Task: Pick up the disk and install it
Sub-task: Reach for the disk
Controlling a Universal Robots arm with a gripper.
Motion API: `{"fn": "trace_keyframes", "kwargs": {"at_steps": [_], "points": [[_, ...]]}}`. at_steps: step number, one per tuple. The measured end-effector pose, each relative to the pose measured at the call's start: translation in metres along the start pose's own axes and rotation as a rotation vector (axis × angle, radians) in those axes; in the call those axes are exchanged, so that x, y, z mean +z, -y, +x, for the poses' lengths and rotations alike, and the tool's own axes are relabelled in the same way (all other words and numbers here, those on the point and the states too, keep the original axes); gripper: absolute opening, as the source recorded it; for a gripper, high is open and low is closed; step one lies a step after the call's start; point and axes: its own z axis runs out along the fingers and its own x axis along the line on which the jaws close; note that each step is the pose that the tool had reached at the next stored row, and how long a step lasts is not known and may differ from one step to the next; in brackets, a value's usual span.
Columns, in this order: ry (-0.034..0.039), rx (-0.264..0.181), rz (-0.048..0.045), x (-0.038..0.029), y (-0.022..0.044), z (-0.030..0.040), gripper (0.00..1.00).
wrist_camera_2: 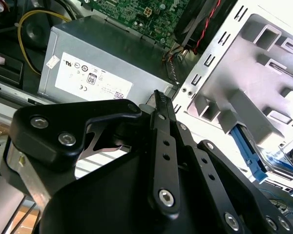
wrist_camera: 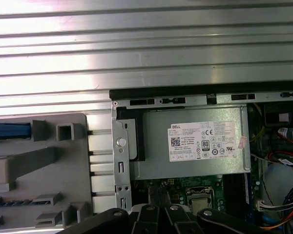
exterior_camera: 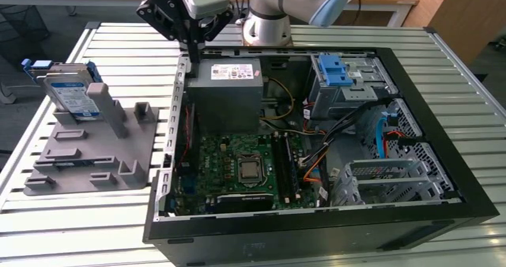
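The disk [exterior_camera: 70,93] stands on its edge in a grey holder block [exterior_camera: 87,154], outside the open computer case [exterior_camera: 316,231] and on the exterior view's left of it. Its white-and-blue label faces up and outward, and its blue rails show along the edges. In the second wrist view the disk [wrist_camera_2: 273,160] shows as a strip of blue rail and label tucked behind the grey uprights of the holder. In the first wrist view a blue end [wrist_camera: 10,131] of it pokes out beside the block. The holder lies flat on the slatted metal bench [exterior_camera: 118,48], just beside the case's side wall. The claw [exterior_camera: 192,49] hangs over the far corner of the case, on the side nearest the holder. It is above the rim where the grey power-supply box [exterior_camera: 225,98] sits, and well apart from the disk. It is clenched with its fingers drawn together and nothing between them; the second wrist view shows the claw [wrist_camera_2: 158,100] tapering to one narrow tip over the box. Deeper in the case, past the power-supply box, lies the green motherboard [exterior_camera: 237,166]. Towards the exterior view's right of the case stands a metal drive cage [exterior_camera: 359,80] with a blue latch [exterior_camera: 335,70] on top.
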Motion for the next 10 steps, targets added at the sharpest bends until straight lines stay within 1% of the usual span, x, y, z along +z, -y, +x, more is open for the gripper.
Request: {"fn": "trace_keyframes", "kwargs": {"at_steps": [10], "points": [[0.0000,0.000,0.0001,0.0005,0.0003,0.0035,0.11]]}}
